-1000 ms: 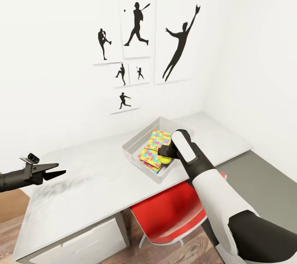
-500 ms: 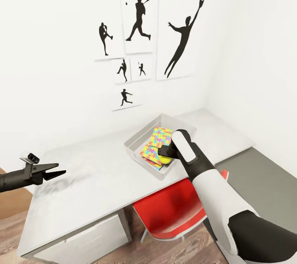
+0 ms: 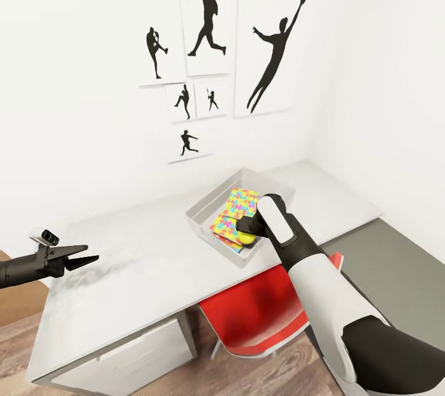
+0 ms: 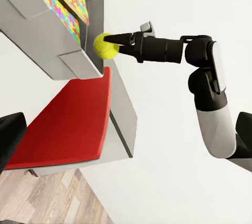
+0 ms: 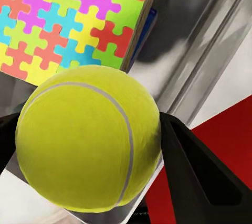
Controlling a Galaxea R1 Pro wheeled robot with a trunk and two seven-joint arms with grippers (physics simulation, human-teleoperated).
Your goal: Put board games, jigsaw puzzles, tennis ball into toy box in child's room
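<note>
White walls with black silhouette posters (image 3: 210,31) stand behind the table (image 3: 142,272), whose pale top is bare on the near side, w/ a red chair (image 3: 259,315) tucked under its front edge. Toward the far right of the table sits the toy box (image 3: 205,215), light grey, and inside it the jigsaw puzzles (image 3: 238,207) lie stacked flat, w/ some blue edge under them, prob. a game box but I cannot tell for sure. Right gripper (image 3: 248,232) is closed around the tennis ball (image 3: 247,238), holding it just over the near wall of the box, approx. above the rim and not deep inside. To do this step well, I judge the arm should go a bit more forward so the ball hangs over the puzzles, then lower it close before opening, bc a ball dropped from high can bounce or roll out over the low wall. Left gripper (image 3: 83,255) hovers over the table well apart, jaws spread and empty.
</note>
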